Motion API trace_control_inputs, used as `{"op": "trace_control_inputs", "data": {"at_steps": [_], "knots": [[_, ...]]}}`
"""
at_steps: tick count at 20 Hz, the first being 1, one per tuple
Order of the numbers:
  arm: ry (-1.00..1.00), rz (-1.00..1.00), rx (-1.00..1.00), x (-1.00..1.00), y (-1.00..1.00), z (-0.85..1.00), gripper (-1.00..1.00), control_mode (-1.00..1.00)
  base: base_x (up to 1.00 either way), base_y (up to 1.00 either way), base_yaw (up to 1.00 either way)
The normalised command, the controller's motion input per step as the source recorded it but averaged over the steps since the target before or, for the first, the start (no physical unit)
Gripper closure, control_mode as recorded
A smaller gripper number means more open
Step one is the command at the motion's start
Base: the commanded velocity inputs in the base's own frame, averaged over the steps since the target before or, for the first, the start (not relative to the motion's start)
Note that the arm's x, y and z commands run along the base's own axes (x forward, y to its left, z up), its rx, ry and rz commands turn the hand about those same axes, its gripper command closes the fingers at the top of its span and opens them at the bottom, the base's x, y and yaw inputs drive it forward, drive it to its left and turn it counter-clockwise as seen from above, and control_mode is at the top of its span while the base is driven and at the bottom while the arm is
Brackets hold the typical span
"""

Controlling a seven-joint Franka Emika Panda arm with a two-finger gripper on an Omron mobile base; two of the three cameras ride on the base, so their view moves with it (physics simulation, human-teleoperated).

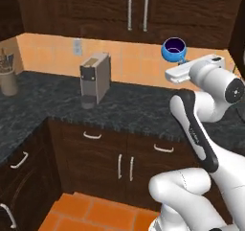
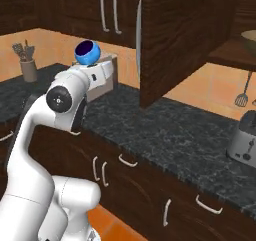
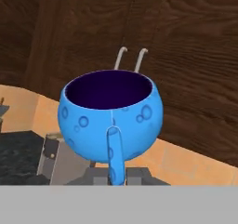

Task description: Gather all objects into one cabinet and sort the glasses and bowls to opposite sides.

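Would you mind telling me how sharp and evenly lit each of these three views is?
Left base view: soft and slightly blurred, flat light, the blue mug bright against dark cabinets. Right base view: similarly soft, the open cabinet door shading the wall behind it. Hand view: the mug is close and fairly crisp above the claw, no glare, its inside nearly black.
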Motion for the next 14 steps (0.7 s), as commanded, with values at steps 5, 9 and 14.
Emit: {"op": "trace_control_inputs", "data": {"at_steps": [5,9,14], "knots": [[0.0,0.0,0.0,0.0,0.0,0.0,1.0,1.0,-1.0,0.09,-0.45],[0.0,0.0,0.0,0.0,0.0,0.0,1.0,1.0,-1.0,0.13,-0.29],[0.0,0.0,0.0,0.0,0.0,0.0,1.0,1.0,-1.0,-0.21,-0.32]]}}
